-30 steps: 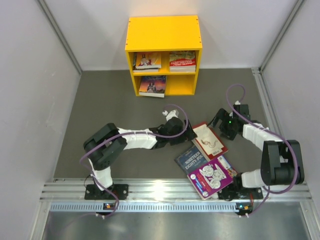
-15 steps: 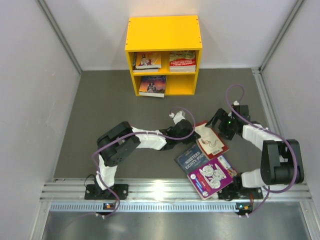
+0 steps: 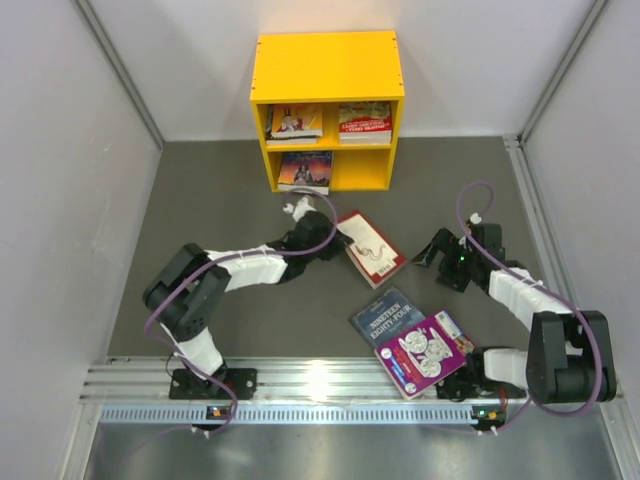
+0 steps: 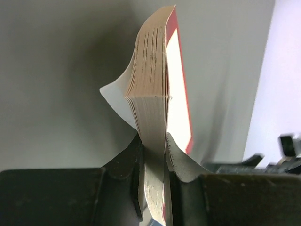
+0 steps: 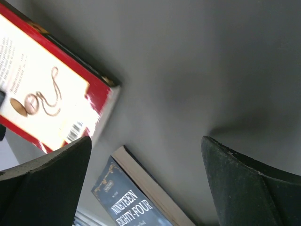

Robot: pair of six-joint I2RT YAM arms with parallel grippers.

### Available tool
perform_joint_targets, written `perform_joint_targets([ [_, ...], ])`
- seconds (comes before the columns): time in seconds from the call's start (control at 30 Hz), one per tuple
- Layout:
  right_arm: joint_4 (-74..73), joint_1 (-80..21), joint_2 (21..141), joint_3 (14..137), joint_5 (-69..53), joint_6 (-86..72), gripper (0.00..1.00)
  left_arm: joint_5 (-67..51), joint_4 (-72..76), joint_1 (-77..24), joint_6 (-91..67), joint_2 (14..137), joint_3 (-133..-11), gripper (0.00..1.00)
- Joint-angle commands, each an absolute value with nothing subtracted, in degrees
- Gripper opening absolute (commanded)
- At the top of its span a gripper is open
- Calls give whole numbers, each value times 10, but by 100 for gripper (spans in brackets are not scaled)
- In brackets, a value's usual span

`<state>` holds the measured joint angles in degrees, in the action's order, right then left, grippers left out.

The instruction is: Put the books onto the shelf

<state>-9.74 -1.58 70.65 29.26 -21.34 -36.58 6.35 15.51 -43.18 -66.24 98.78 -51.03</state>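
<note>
Red-and-cream book (image 3: pixel 372 250) is being pinched by the left gripper (image 4: pixel 153 150) short of the shelf (image 3: pixel 327 65), which is holding three books (image 3: pixel 294 122) already, while two books (image 3: pixel 405 340) are lying near the wide-open right gripper (image 3: pixel 430 252).

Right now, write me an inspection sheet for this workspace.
Surface: grey mat, no spills seen.
Job's things: yellow shelf holds three shelved books; red-cream book is gripped; dark blue book and purple book lie near the right base, purple overlapping blue.
Clutter: nothing seen.
End effectors: left end effector shut on the red-cream book; right end effector open, empty.
Cables: a purple cable loops along each arm, clear of the books.
Surroundings: white walls; aluminium rail at the near edge.
</note>
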Motion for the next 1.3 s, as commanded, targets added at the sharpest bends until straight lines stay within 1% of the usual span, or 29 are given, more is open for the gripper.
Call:
perform_joint_targets([
  [0.0, -76, -20, 691, 289, -241, -381, 100, 3, 230, -404, -649, 939, -503, 0],
  [0.07, -60, -25, 698, 287, -247, -392, 100, -49, 269, -395, -658, 936, -500, 0],
  [0.2, -15, -49, 716, 280, -273, -423, 100, -108, 348, -394, -702, 955, -487, 0],
  [0.3, 32, -55, 735, 271, -293, -448, 100, -136, 428, -393, -750, 978, -463, 0],
  [0.43, 61, -57, 744, 270, -298, -462, 100, -146, 460, -393, -775, 1002, -448, 0],
  [0.47, 63, -57, 743, 272, -298, -463, 99, -149, 467, -393, -779, 1005, -446, 0],
  [0.57, 87, -57, 739, 268, -308, -470, 91, -162, 511, -393, -795, 1029, -438, 0],
  [0.6, 97, -59, 739, 266, -320, -476, 84, -166, 534, -392, -799, 1036, -439, 0],
  [0.63, 109, -60, 739, 264, -327, -480, 80, -176, 541, -393, -807, 1054, -441, 0],
  [0.67, 123, -61, 740, 261, -332, -483, 74, -178, 548, -392, -811, 1062, -446, 0],
  [0.7, 131, -62, 739, 258, -341, -490, 54, -182, 558, -393, -816, 1070, -449, 0],
  [0.77, 141, -65, 730, 254, -345, -494, 38, -186, 560, -393, -817, 1086, -457, 0],
  [0.8, 141, -68, 729, 254, -345, -496, 23, -186, 558, -393, -810, 1089, -463, 0],
  [0.87, 138, -72, 719, 254, -349, -494, 10, -183, 521, -392, -793, 1089, -480, 0],
  [0.9, 134, -75, 717, 255, -350, -492, 0, -181, 503, -392, -769, 1087, -488, 0],
  [1.07, 141, -95, 706, 257, -340, -497, 0, -166, 306, -380, -673, 1064, -568, 0],
  [1.1, 147, -105, 708, 260, -334, -508, 0, -168, 288, -375, -648, 1059, -576, 16],
  [1.13, 161, -111, 716, 271, -330, -513, 0, -167, 274, -371, -637, 1043, -580, 25],
  [1.17, 166, -117, 723, 278, -324, -518, 0, -163, 259, -362, -627, 1033, -583, 32],
  [1.2, 173, -126, 729, 286, -314, -524, 0, -155, 230, -358, -603, 1020, -582, 47],
  [1.27, 192, -130, 759, 318, -309, -529, 0, -145, 195, -345, -583, 981, -575, 60],
])
